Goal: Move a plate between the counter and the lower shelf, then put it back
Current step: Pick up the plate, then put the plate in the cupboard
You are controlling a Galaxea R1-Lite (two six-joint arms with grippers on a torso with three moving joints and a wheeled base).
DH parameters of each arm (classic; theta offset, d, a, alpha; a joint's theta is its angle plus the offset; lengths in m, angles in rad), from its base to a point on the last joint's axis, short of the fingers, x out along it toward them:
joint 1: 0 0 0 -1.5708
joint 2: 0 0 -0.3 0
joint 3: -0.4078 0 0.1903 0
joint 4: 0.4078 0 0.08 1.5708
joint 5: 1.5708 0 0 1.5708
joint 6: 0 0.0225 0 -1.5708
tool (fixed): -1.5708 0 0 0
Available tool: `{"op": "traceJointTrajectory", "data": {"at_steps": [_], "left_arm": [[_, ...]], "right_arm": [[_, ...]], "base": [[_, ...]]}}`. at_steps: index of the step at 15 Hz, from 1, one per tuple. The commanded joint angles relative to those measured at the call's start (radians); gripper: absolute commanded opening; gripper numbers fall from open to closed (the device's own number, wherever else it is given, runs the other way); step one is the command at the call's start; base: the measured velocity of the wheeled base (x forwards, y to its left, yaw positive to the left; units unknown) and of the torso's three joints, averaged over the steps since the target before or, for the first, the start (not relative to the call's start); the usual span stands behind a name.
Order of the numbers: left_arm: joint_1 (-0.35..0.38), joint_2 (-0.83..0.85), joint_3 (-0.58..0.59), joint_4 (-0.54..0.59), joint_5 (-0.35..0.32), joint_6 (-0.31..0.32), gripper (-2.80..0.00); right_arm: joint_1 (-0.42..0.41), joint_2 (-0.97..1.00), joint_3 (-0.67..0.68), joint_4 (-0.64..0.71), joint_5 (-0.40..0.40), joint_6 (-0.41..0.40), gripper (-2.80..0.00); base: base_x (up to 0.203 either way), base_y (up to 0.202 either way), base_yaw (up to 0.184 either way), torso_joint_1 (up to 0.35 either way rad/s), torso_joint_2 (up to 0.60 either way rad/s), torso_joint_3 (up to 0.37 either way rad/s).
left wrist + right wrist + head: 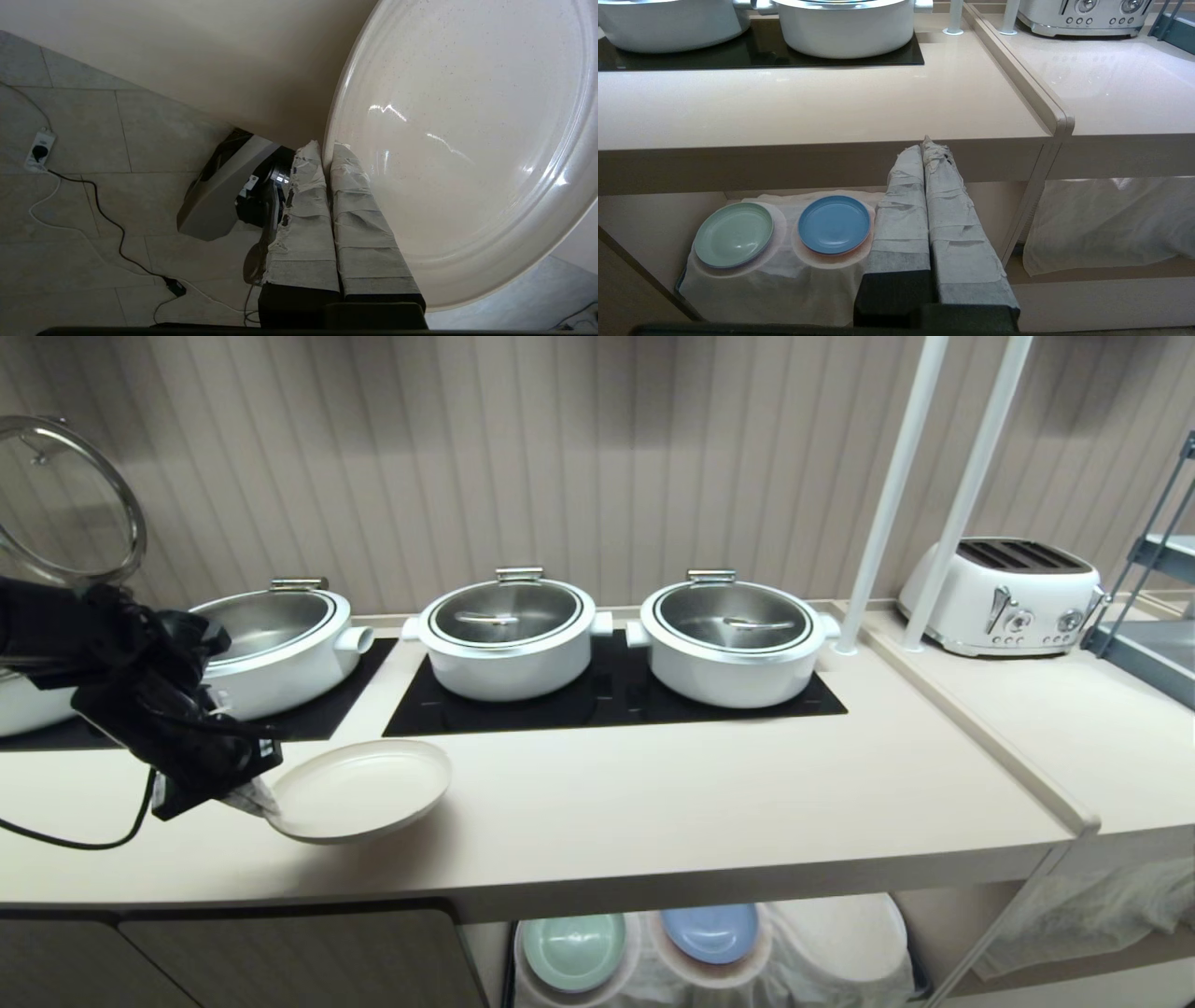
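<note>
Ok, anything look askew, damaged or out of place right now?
The plate is tilted, pinched by its rim in the left claw over the counter front. The wrap on the claw fingers is frayed. The leftmost pot's glass lid stands raised. Nothing spilled.

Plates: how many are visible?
3: cream plate in the left gripper over the counter; mint-green plate and blue plate on the lower shelf. Cloth may hide more.

Plate (359, 791) is a plain cream-beige, basically blending into the light beige tabletop (709, 803). Cooktop panels (607, 705) are black glass, pots (509, 637) white with silvery lids. Down on the lower shelf (1101, 275): one mint-green plate (734, 234), one blue plate (834, 225), both on white cloth (784, 284). Toaster (1004, 595) is white too.
</note>
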Motion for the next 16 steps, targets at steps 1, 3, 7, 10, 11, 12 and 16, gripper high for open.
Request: {"op": "traceJointTrajectory", "data": {"at_steps": [1, 3, 7, 10, 11, 12, 16], "left_arm": [[0.011, -0.055, 0.034, 0.005, -0.003, -0.002, -2.8], [0.018, -0.091, 0.07, 0.005, -0.016, -0.001, -2.8], [0.017, -0.168, 0.162, -0.007, -0.054, -0.001, -2.8], [0.018, -0.241, 0.25, -0.035, -0.08, 0.0, -2.8], [0.019, -0.267, 0.278, -0.036, -0.082, 0.001, -2.8], [0.019, -0.3, 0.312, -0.037, -0.083, 0.001, -2.8], [0.016, -0.431, 0.444, -0.038, -0.108, 0.005, -2.8]], "right_arm": [[0.0, 0.0, 0.0, 0.0, 0.0, 0.0, -2.8], [0.0, 0.0, 0.0, 0.001, 0.0, 0.0, -2.8], [0.0, 0.0, 0.0, 0.0, 0.0, 0.0, -2.8], [0.0, 0.0, 0.0, 0.0, 0.0, 0.0, -2.8], [0.0, 0.0, 0.0, 0.001, 0.0, 0.0, -2.8], [0.0, 0.0, 0.0, 0.0, 0.0, 0.0, -2.8], [0.0, 0.0, 0.0, 0.0, 0.0, 0.0, -2.8]], "base": [[0.0, 0.0, 0.0, 0.0, 0.0, 0.0], [0.0, 0.0, 0.0, 0.0, 0.0, 0.0], [0.0, 0.0, 0.0, 0.0, 0.0, 0.0], [0.0, 0.0, 0.0, 0.0, 0.0, 0.0], [0.0, 0.0, 0.0, 0.0, 0.0, 0.0], [0.0, 0.0, 0.0, 0.0, 0.0, 0.0], [0.0, 0.0, 0.0, 0.0, 0.0, 0.0]]}}
